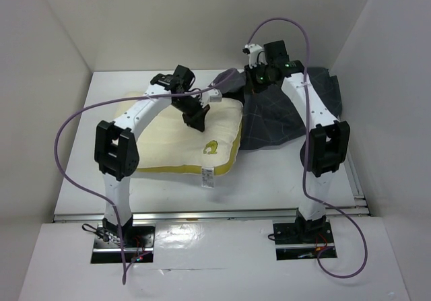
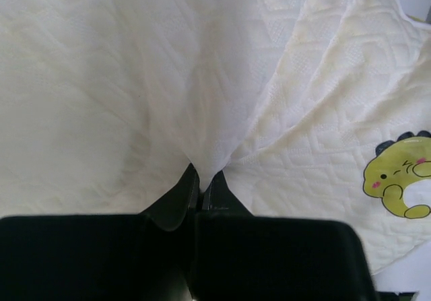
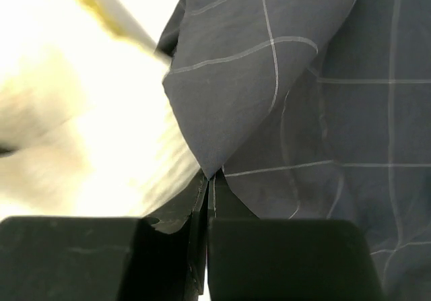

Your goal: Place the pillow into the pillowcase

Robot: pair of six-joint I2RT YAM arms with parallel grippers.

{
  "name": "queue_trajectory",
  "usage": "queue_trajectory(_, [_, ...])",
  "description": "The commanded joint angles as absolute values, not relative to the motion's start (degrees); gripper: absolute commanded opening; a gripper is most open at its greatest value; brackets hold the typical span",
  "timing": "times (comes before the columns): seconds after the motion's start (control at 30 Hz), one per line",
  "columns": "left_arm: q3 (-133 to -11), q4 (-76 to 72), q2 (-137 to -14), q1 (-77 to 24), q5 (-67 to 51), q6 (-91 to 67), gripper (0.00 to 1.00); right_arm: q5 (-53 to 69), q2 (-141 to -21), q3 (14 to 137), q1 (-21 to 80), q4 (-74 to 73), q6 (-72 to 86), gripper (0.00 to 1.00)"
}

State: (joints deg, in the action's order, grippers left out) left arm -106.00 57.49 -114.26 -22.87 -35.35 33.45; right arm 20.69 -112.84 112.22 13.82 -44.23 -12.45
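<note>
The cream-yellow pillow is left of mid-table, partly lifted, its yellow animal emblem and white tag at its near right. My left gripper is over the pillow's middle, shut on a pinched fold of the pillow's top cloth; the emblem shows at right. The dark grid-lined pillowcase lies crumpled at the back right, touching the pillow's right edge. My right gripper is shut on a raised fold of the pillowcase at its left edge, with the blurred pillow beside it.
White enclosure walls stand at the back and both sides. Purple cables loop from both arms. A metal rail runs along the table's near edge, with both arm bases in front of it.
</note>
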Motion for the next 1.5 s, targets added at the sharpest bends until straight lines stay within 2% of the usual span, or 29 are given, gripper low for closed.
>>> queue_trajectory(0.0, [-112.75, 52.83, -117.68, -22.51, -38.85, 29.28, 0.00, 24.43, -107.68, 108.12, 14.41, -45.18, -11.78, 0.00])
queue_trajectory(0.23, [-124.36, 49.22, -124.54, -20.65, -38.85, 20.40, 0.00, 26.89, -103.54, 97.83, 15.56, -45.79, -12.30, 0.00])
queue_trajectory(0.43, [-122.17, 39.84, -122.70, -17.32, -35.87, 10.30, 0.00, 27.50, -103.01, 94.75, 15.56, -46.32, -12.83, 0.00])
queue_trajectory(0.8, [-115.49, 29.28, -120.23, -17.92, -14.77, 0.98, 0.00, 34.80, -104.94, 100.10, 18.63, -50.00, -13.36, 0.00])
queue_trajectory(1.23, [-123.22, 26.02, -125.33, -18.46, -15.21, -9.83, 0.00, 34.02, -107.58, 101.07, 24.43, -50.62, -13.97, 0.00])
queue_trajectory(1.47, [-123.22, 26.54, -129.80, -21.09, -9.84, -11.07, 0.00, 33.31, -109.51, 104.41, 24.43, -50.10, -13.45, 0.00])
